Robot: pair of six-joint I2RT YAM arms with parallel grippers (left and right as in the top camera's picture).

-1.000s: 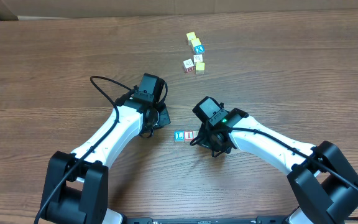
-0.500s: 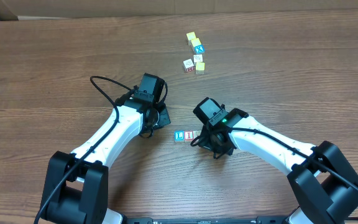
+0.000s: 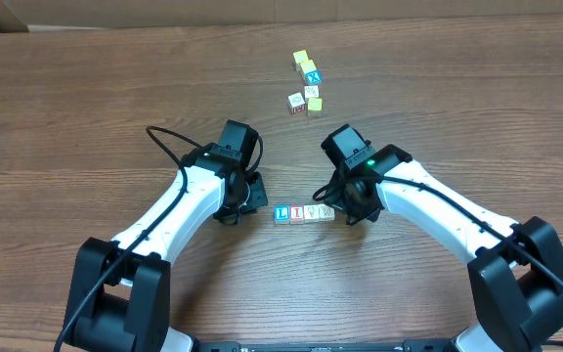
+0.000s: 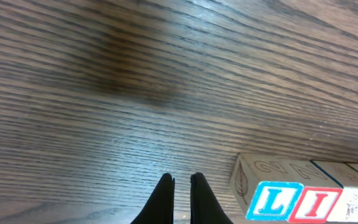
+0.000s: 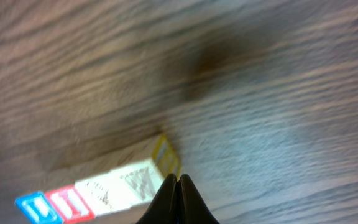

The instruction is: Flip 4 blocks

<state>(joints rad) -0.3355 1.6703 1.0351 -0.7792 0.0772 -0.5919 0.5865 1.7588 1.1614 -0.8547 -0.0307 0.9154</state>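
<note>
Step in hand: Flipping job, and by my read we're between tips. Both pincers are down low at either end of the row, and neither has hold of a block.
Next move: It looks like a grip with the right pincer to turn one cube over. Care is needed, because the cubes sit side by side and a shove on one could drag its neighbour.
Left arm: It reaches up from the near edge of the bench and bends in towards the middle, wrist dipped low.
Right arm: It mirrors that from the near right, elbow out wide and wrist angled down at the row's right end.
Left pincer point(image 4: 180, 180): Fingers drawn together with nothing between them, tips just off the wood. It sits just beside the row's left end and is not touching it.
Right pincer point(image 5: 177, 180): Shut tight and empty, tips right by the end cube, though contact I can't call.
The blocks point(image 3: 304, 212): Four in a straight line about mid-bench, touching one another.
Blue L block point(image 4: 272, 200): The left end, letter face up.
Red I block point(image 4: 312, 205): Right next to it.
Pale blocks point(image 5: 126, 183): Two cream tops follow, and the last one shows a yellow side.
Far cubes point(image 3: 306, 83): A loose cluster towards the far edge, well apart from the row and with neither pincer near it.
</note>
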